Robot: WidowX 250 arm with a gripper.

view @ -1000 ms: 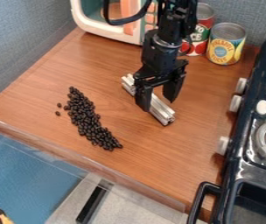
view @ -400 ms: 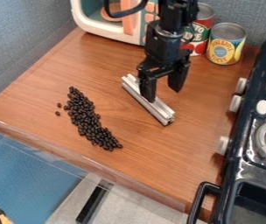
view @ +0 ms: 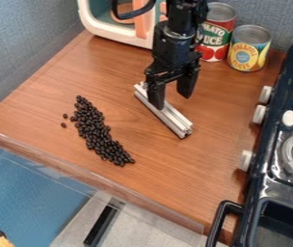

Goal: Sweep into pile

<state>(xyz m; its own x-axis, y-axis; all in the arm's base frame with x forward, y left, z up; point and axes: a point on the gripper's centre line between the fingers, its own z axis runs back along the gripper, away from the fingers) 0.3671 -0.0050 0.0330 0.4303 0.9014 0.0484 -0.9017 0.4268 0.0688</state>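
Observation:
The black gripper (view: 172, 100) hangs over the upper middle of the wooden counter, its two fingers spread apart with nothing between them. Just below it a silver grooved metal bar (view: 168, 117) lies slantwise on the counter, from upper left to lower right. One finger covers part of the bar's upper half; whether it touches the bar I cannot tell. Left of the bar, dark beans (view: 96, 132) form a long narrow pile running at a similar slant. Two loose beans (view: 64, 125) lie off the pile's left side.
A white toy oven (view: 110, 24) stands at the back left. Behind the gripper are a red tomato can (view: 215, 36) and a pineapple can (view: 247, 50). The black toy stove (view: 268, 169) with its knobs and handle lines the right side. The counter's edge (view: 98, 178) crosses the lower left.
The gripper first went toward the back and slightly right, then shifted left over the bar. Its fingers remain apart. The bar and the beans have not moved.

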